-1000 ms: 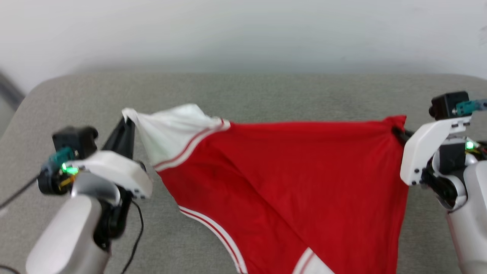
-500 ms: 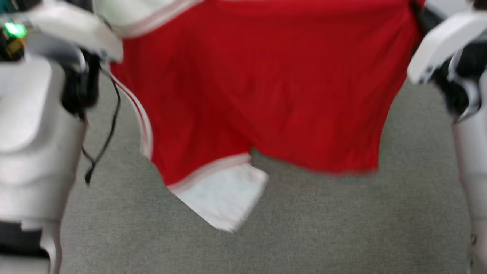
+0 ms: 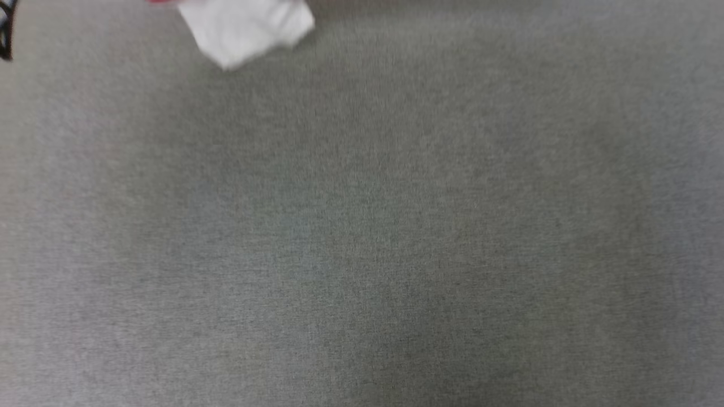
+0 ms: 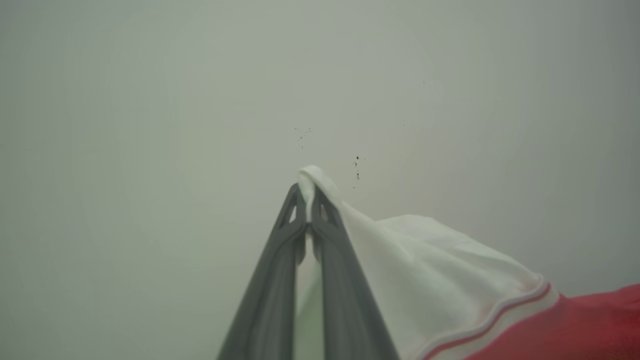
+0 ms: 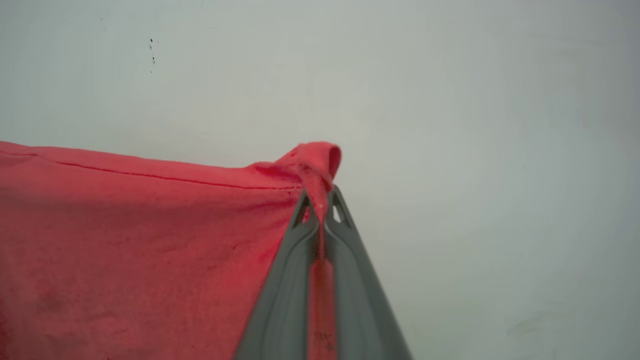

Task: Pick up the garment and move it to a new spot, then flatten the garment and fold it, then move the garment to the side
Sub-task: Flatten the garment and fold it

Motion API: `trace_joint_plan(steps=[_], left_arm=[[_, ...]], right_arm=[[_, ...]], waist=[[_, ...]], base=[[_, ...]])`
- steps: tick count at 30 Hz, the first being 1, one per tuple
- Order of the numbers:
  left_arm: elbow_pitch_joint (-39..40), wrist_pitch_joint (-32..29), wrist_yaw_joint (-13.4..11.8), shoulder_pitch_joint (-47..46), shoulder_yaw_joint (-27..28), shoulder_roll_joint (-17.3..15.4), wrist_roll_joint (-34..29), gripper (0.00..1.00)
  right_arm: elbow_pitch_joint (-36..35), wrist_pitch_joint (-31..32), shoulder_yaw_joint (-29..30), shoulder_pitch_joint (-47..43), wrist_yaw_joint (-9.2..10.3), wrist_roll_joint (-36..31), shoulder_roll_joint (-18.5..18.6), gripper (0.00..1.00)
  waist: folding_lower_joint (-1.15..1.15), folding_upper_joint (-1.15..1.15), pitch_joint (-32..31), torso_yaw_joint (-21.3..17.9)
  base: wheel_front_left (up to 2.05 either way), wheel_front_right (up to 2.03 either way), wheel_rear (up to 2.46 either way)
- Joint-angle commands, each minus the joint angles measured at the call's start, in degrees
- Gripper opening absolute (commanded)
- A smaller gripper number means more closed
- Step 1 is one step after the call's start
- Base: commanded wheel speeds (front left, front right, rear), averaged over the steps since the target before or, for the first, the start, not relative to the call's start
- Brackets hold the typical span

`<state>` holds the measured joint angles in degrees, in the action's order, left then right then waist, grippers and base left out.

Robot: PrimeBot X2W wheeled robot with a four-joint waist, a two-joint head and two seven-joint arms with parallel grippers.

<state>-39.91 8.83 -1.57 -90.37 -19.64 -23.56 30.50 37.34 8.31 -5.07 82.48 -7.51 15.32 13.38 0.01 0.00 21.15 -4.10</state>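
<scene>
Garment (image 5: 125,240) | hangs lifted above grey surface (image 3: 362,226) | left gripper (image 4: 310,200), right gripper (image 5: 320,210) each pinching its cloth | placing, flattening, folding, side-move likely remain

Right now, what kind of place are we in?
Likely an indoor test room, not certain: grey fabric-covered surface below, plain pale wall ahead, the garment pinched by the left claw and the right claw.

The grey, finely woven fabric surface (image 3: 362,226) looks blurred in the head view, and at about eleven o'clock the white sleeve end of the garment (image 3: 246,28) hangs over it, perhaps just touching the cloth there.
</scene>
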Motion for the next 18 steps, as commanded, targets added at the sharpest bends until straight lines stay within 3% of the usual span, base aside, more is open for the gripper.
trace_joint_plan(steps=[1,11,18], left_arm=[[-0.8,0.2,0.3,-1.4,0.0,-0.2,-0.1,0.00],[-8.7,2.2,2.5,-9.0,-1.9,1.8,-1.2,0.00],[-17.0,5.2,5.1,-5.3,-1.9,4.7,0.8,0.00]], right_arm=[[0.7,-0.6,-0.3,1.8,0.04,0.2,0.3,0.00],[9.2,-6.3,-3.3,12.1,0.03,1.6,-0.7,0.00],[19.2,-10.1,-8.7,10.5,0.04,4.4,-2.1,0.00]], waist=[[-0.01,0.00,4.4,-0.1],[-0.01,0.00,14.2,1.1],[-0.01,0.00,15.5,1.9]], base=[[0.00,0.00,0.00],[0.00,0.00,0.00],[0.00,0.00,0.00]])
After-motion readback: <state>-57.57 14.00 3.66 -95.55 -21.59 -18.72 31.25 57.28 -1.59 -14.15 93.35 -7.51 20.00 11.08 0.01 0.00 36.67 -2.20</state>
